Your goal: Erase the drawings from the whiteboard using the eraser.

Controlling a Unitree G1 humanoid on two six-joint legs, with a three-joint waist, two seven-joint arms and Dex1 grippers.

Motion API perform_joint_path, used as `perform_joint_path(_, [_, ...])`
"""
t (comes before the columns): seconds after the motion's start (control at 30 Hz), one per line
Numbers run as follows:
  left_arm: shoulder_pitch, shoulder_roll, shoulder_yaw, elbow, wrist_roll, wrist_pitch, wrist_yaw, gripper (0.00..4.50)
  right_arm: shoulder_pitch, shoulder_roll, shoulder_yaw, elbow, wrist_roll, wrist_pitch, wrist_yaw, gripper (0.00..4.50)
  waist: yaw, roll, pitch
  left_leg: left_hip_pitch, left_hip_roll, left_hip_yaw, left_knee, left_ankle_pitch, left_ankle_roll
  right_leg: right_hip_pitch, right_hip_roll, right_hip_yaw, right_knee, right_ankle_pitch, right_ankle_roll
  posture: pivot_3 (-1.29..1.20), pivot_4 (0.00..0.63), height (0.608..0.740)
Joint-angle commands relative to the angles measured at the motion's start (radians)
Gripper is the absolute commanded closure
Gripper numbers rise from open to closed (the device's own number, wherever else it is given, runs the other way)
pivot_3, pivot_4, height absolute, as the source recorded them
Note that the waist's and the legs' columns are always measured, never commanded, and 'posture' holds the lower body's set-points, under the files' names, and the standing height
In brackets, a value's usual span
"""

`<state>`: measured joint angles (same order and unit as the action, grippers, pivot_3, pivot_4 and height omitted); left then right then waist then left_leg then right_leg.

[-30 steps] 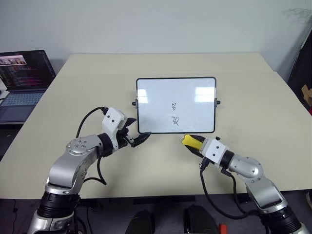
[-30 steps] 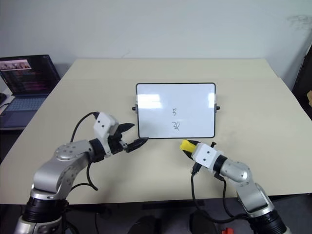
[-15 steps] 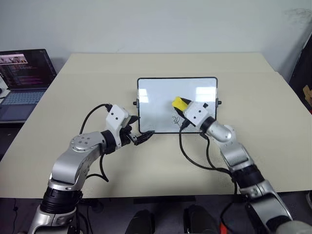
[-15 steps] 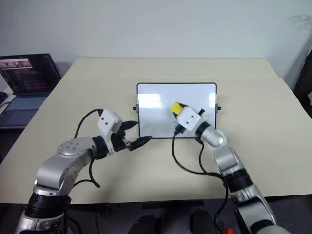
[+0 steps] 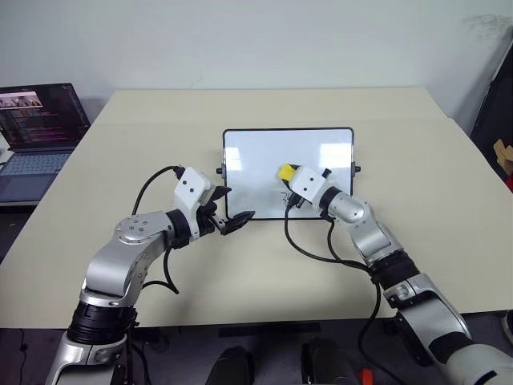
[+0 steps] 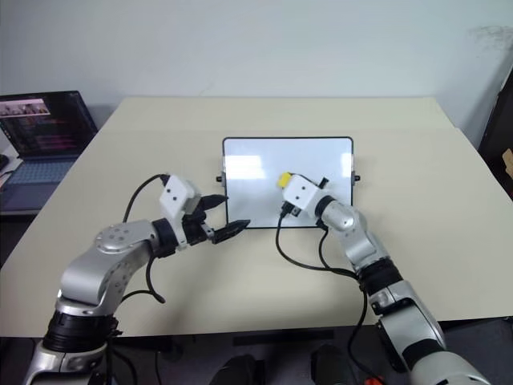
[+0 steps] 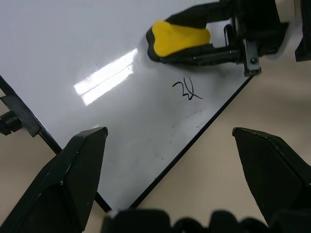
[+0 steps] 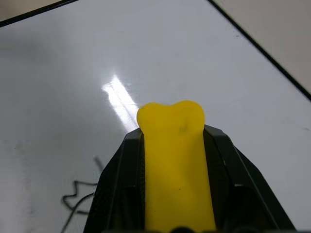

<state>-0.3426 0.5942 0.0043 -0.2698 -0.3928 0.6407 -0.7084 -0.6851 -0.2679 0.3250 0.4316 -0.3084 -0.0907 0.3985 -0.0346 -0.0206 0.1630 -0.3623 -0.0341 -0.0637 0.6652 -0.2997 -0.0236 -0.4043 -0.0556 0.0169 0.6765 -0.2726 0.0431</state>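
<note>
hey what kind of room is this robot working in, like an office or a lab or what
Probably an office or lab workroom. A wide beige table stands against a plain pale wall, an open laptop with code-like text sits on a side desk, and a small whiteboard lies on the table.

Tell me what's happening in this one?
A humanoid robot is wiping a whiteboard on a table. Its right end effector is shut on a yellow eraser, held over the middle of the board. One scribble remains just below the eraser. The left end effector is open at the board's lower left corner. A laptop sits off to the left.
</note>
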Motion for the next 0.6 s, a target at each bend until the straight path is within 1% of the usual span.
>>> perform_joint_path(0.03, [-0.016,0.002,0.009,-0.011,0.005,-0.032,-0.004,0.00,0.043,-0.033,0.035,0.024,-0.051,0.073,0.036,3.24,0.000,0.000,0.000,0.000,0.000,0.000,0.000,0.000,0.000,0.000,0.000,0.000,0.001,0.000,0.000,0.00,0.150,0.740])
perform_joint_path(0.2, [-0.019,0.000,0.005,0.003,0.008,-0.044,-0.008,0.00,0.015,-0.025,0.011,0.011,-0.044,0.073,0.007,3.24,0.001,0.000,0.000,0.002,0.000,-0.001,0.001,0.002,0.000,0.001,0.001,0.000,0.003,0.002,-0.002,0.00,0.150,0.740])
perform_joint_path(0.43, [-0.017,-0.002,0.003,0.008,0.007,-0.048,-0.012,0.00,-0.050,0.008,-0.078,-0.042,0.003,0.068,-0.095,3.24,0.002,0.000,0.000,0.000,0.000,-0.001,0.001,0.003,0.000,0.000,0.001,0.000,0.003,0.003,-0.002,0.00,0.150,0.740])
perform_joint_path(0.6, [-0.008,-0.009,0.000,0.001,0.005,-0.048,-0.009,0.00,-0.050,0.032,-0.108,-0.065,0.022,0.081,-0.119,3.24,0.001,0.000,0.000,-0.001,0.000,-0.002,-0.001,0.003,-0.001,-0.001,0.001,0.000,0.000,0.003,-0.002,0.00,0.150,0.740])
